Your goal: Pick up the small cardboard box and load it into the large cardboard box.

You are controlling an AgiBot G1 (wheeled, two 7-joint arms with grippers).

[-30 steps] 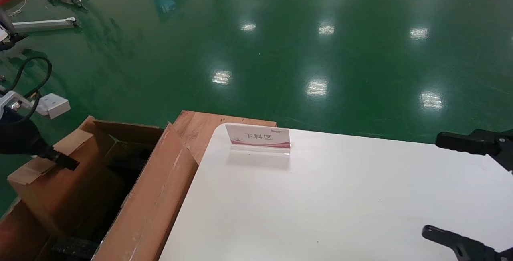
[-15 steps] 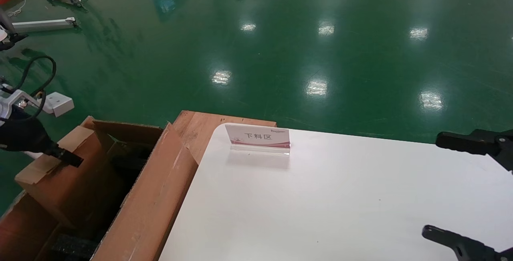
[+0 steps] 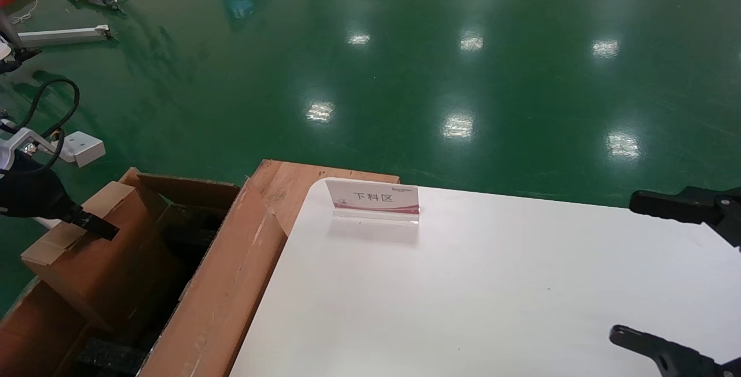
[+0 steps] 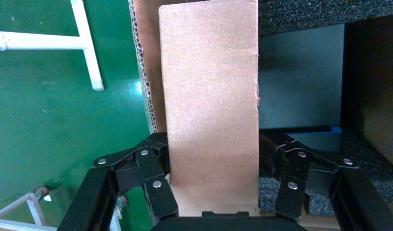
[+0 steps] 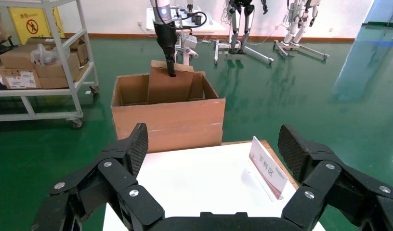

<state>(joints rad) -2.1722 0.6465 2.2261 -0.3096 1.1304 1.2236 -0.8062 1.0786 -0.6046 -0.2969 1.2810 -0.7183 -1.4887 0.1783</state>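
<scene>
My left gripper (image 3: 95, 227) is starting to open around the small cardboard box (image 3: 98, 264), letting go of its upper edge. The box is tilted in the open top of the large cardboard box (image 3: 228, 290), which stands to the left of the table. In the left wrist view the fingers (image 4: 156, 159) flank the small box (image 4: 209, 96), with the gripper (image 4: 211, 149) over the carton's inside. The right wrist view shows the small box (image 5: 169, 86) partly inside the carton (image 5: 168, 120). My right gripper (image 3: 642, 273) is open and empty above the table's right side, and also shows in its own wrist view (image 5: 214, 144).
Black foam blocks (image 4: 305, 9) line the carton's inside. A white table (image 3: 492, 296) carries a small sign stand (image 3: 373, 198). A reddish wooden board (image 3: 283, 183) lies between table and carton. A shelf cart with boxes (image 5: 40, 62) stands beyond on the green floor.
My left gripper has barely moved and has started to open around the small box. The right arm has not moved.
</scene>
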